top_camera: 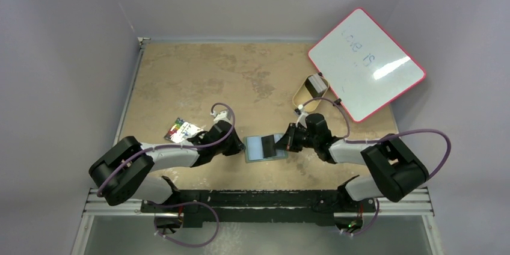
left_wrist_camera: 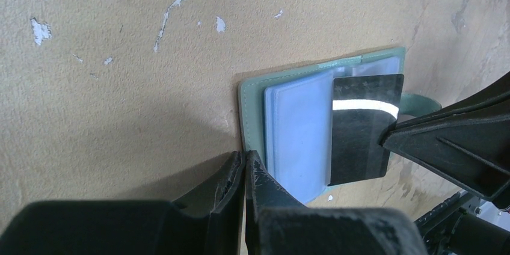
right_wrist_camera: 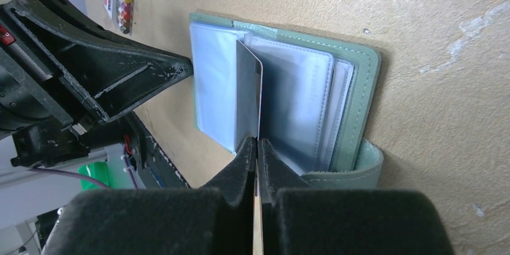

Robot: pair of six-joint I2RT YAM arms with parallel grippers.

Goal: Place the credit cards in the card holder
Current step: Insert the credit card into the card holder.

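The green card holder [top_camera: 263, 148] lies open on the table, its clear sleeves [right_wrist_camera: 294, 98] facing up. My right gripper [right_wrist_camera: 257, 144] is shut on a dark credit card [right_wrist_camera: 248, 92] and holds it by its edge over the sleeves. In the left wrist view the card [left_wrist_camera: 359, 129] shows a white stripe and lies across the holder's [left_wrist_camera: 252, 116] right half. My left gripper [left_wrist_camera: 245, 157] is shut, its tips touching the holder's left edge. In the top view the left gripper [top_camera: 239, 146] and right gripper [top_camera: 282, 144] flank the holder.
A colourful packet [top_camera: 182, 130] lies behind the left arm. A tan oval tray [top_camera: 302, 100] with a grey object [top_camera: 317, 83] stands behind the right arm. A red-rimmed whiteboard [top_camera: 367, 71] lies at the back right. The holder's snap tab [right_wrist_camera: 352, 168] sticks out beside my right fingers.
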